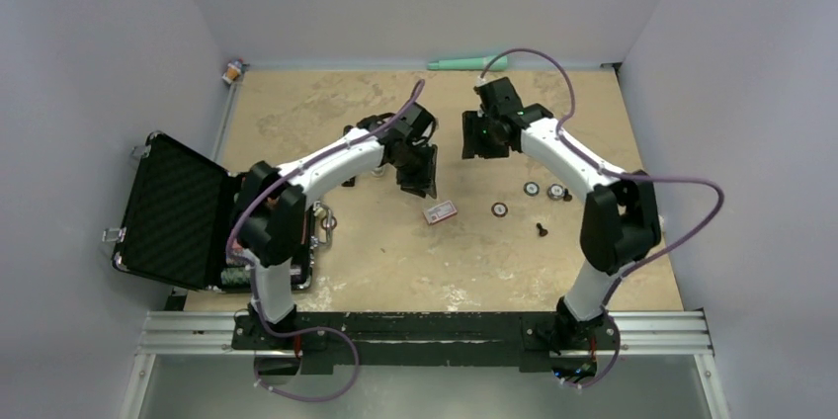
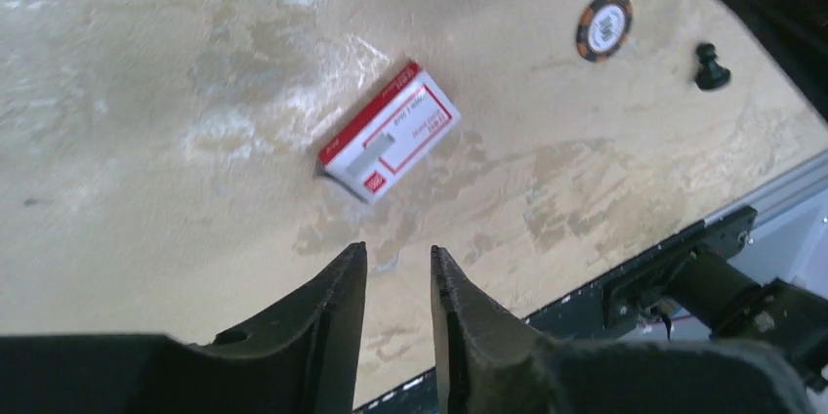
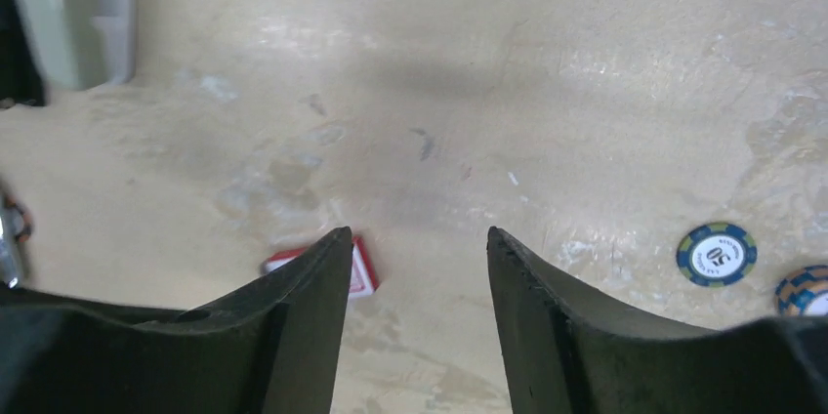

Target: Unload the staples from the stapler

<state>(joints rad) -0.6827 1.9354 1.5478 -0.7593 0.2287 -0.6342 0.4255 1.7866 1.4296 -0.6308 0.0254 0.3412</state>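
The stapler shows in part at the right wrist view's upper left. No staple is clearly seen; a tiny pale sliver (image 3: 511, 178) lies on the table, too small to identify. My left gripper (image 1: 417, 185) hovers above the table with its jaws a narrow gap apart and empty (image 2: 398, 250). The small box with a red-and-white label (image 2: 391, 131) lies flat just beyond its fingertips. My right gripper (image 1: 480, 147) hovers to the right of the left one, wide open and empty (image 3: 418, 233). The same box (image 3: 363, 272) peeks out behind its left finger.
An open black case (image 1: 178, 211) sits at the table's left edge. Poker chips (image 1: 532, 189) and a small black peg (image 1: 542, 229) lie right of centre. The pale green stapler (image 3: 68, 14) lies at the right wrist view's upper left. A green tube (image 1: 469, 63) lies by the back wall.
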